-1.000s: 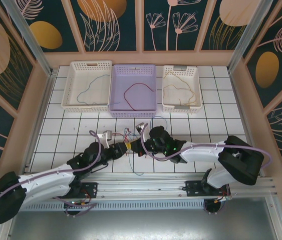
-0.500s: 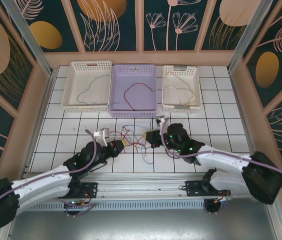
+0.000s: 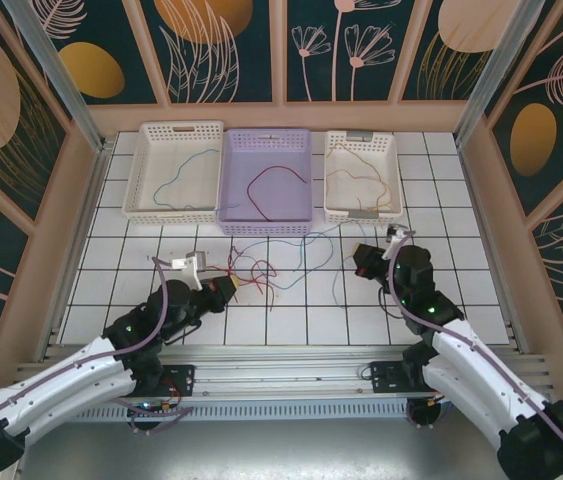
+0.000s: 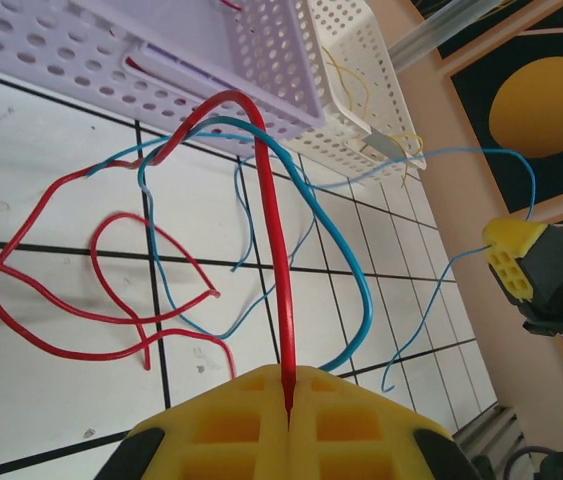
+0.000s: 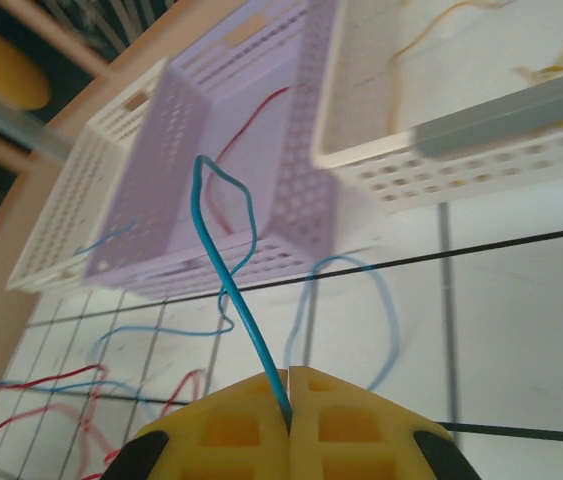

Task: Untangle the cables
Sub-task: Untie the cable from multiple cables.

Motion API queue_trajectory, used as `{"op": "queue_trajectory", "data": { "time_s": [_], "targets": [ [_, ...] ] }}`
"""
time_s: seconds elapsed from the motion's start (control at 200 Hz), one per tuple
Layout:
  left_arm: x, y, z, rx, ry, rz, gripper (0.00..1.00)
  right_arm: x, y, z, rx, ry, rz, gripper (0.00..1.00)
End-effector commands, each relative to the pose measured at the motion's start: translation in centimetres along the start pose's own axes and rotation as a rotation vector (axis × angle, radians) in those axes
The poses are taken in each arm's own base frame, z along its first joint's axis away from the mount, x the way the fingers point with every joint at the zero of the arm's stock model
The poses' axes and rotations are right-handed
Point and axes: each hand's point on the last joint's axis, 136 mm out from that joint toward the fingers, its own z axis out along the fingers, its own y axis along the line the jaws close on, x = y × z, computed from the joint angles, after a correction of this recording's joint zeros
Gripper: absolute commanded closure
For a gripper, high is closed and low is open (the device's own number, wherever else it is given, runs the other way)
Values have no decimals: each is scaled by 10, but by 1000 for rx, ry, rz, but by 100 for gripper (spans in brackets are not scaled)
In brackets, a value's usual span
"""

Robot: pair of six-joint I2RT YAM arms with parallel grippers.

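Tiled table [image 3: 111, 260] beneath red cable [image 4: 273, 250], blue cable [image 5: 249, 310]

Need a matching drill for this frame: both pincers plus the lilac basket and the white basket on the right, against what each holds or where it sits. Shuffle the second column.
Column 1
1. left pincer
2. right pincer
3. white basket on the right
4. lilac basket

Column 2
A. has a yellow cable lying inside
B. shut on a blue cable
C. stands in the middle of the row
D. shut on a red cable

Pairs: 1-D, 2-B, 3-A, 4-C
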Motion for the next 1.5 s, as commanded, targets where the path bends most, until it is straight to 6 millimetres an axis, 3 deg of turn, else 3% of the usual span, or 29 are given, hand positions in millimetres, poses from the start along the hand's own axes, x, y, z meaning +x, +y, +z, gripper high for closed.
{"op": "queue_trajectory", "data": {
  "time_s": [0.0, 0.27, 0.33, 0.42, 0.535, 0.726, 0.831, 1.016, 1.206, 1.491],
  "targets": [
    [-11, 2, -9, -64, -13, 69, 100, -1, -10, -13, 33, 19, 19, 100],
    [-19, 4, -19, -128, -12, 104, 100, -47, 19, -44, 0, -76, -82, 100],
    [-17, 1, -18, -115, -2, 101, 100, -47, 27, -46, -35, -70, -86, 100],
    [-15, -8, -16, -58, 4, 84, 100, -28, 39, -36, -131, 28, -89, 100],
    [-15, -27, -11, 41, 6, 69, 100, 12, 47, -18, -249, 189, -46, 100],
    [-18, -54, -4, 135, 24, 83, 100, 59, 50, 2, -228, 322, -105, 100],
    [-20, -66, -2, 173, 29, 87, 100, 73, 50, 11, -178, 355, -153, 100],
    [-23, -84, -4, 242, 35, 84, 100, 81, 60, 20, -207, 375, -163, 100],
    [-25, -87, -14, 253, 31, 95, 100, 65, 94, 17, -308, 332, -175, 100],
    [-24, -55, -26, 131, 9, 104, 100, -19, 182, 7, -421, 182, -291, 100]
  ]
}}
